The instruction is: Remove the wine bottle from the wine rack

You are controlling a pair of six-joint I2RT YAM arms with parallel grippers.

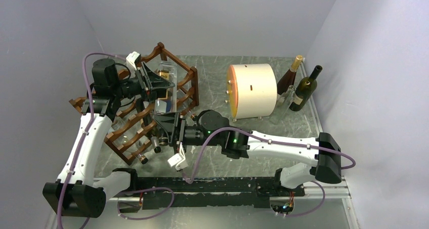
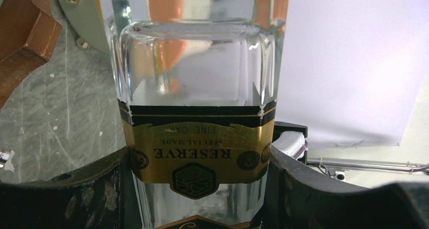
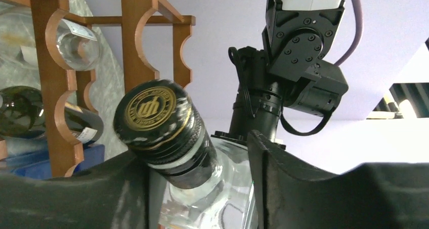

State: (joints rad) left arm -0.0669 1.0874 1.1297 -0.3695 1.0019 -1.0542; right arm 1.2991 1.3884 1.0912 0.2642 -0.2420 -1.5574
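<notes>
The left fingers (image 2: 71, 196) are clamped on the bottle (image 2: 197, 77), pressing both sides of its gold-and-black label (image 2: 197, 155). The right fingers (image 3: 324, 188) stand either side of its neck, just under the black cap (image 3: 152, 110); whether they press on it I cannot tell. The left arm (image 1: 83, 138) rises and bends over the rack (image 3: 135, 47). The right arm (image 1: 283, 143) stretches low across from the other side. The bottle is clear, square-shouldered glass, held in the air above the rack, spanning both sets of fingers.
</notes>
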